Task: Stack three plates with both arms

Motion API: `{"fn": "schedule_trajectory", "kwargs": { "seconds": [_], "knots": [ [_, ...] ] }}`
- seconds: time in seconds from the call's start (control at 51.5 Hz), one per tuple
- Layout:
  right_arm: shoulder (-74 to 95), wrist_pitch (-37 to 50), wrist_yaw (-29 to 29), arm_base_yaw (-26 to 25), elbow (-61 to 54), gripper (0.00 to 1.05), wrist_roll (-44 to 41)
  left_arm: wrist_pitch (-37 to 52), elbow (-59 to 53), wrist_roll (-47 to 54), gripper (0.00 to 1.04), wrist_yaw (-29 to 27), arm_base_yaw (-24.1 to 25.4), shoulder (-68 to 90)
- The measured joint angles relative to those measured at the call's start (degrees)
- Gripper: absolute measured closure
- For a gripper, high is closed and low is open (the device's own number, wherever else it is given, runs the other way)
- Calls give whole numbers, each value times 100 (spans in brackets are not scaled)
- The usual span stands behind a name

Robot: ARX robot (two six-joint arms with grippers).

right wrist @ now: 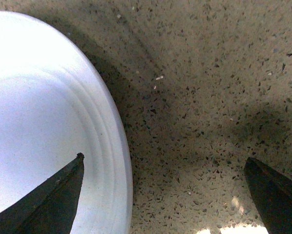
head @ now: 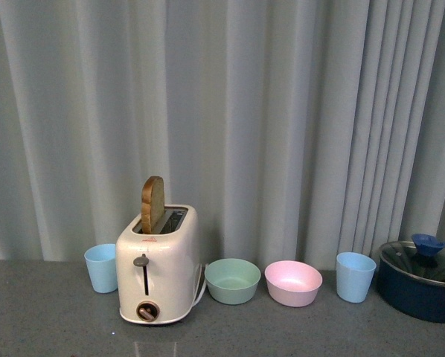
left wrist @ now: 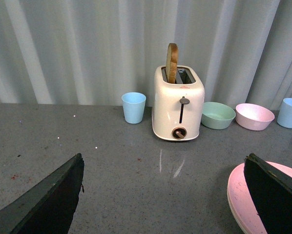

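Note:
In the left wrist view a pink plate (left wrist: 241, 197) lies on the grey counter, partly behind one black finger (left wrist: 275, 195). My left gripper (left wrist: 163, 195) is open and empty, low over the counter, its other finger (left wrist: 48, 200) far from the plate. In the right wrist view a light blue plate (right wrist: 43, 131) lies on the speckled counter. My right gripper (right wrist: 163, 195) is open and close above it, one finger (right wrist: 48, 202) over the plate's rim, the other (right wrist: 278, 200) over bare counter. Neither arm nor any plate shows in the front view. I see no third plate.
Along the curtain at the back stand a light blue cup (head: 102, 268), a cream toaster (head: 159, 268) with a slice of bread (head: 152, 202), a green bowl (head: 232, 280), a pink bowl (head: 293, 282), another blue cup (head: 355, 277) and a dark blue lidded pot (head: 422, 279).

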Motion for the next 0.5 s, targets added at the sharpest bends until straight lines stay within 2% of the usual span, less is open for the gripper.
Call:
{"fn": "schedule_trajectory", "kwargs": {
  "seconds": [0.155, 0.349, 0.407, 0.504],
  "knots": [
    [131, -586, 190, 125, 376, 7, -59, 0, 0, 0, 7, 0, 0, 0],
    [236, -800, 269, 273, 520, 11, -109, 0, 0, 0, 7, 0, 0, 0],
    [249, -809, 317, 319, 522, 15, -129, 0, 0, 0, 7, 0, 0, 0],
    [282, -787, 334, 387, 522, 32, -127, 0, 0, 0, 7, 0, 0, 0]
  ]
}}
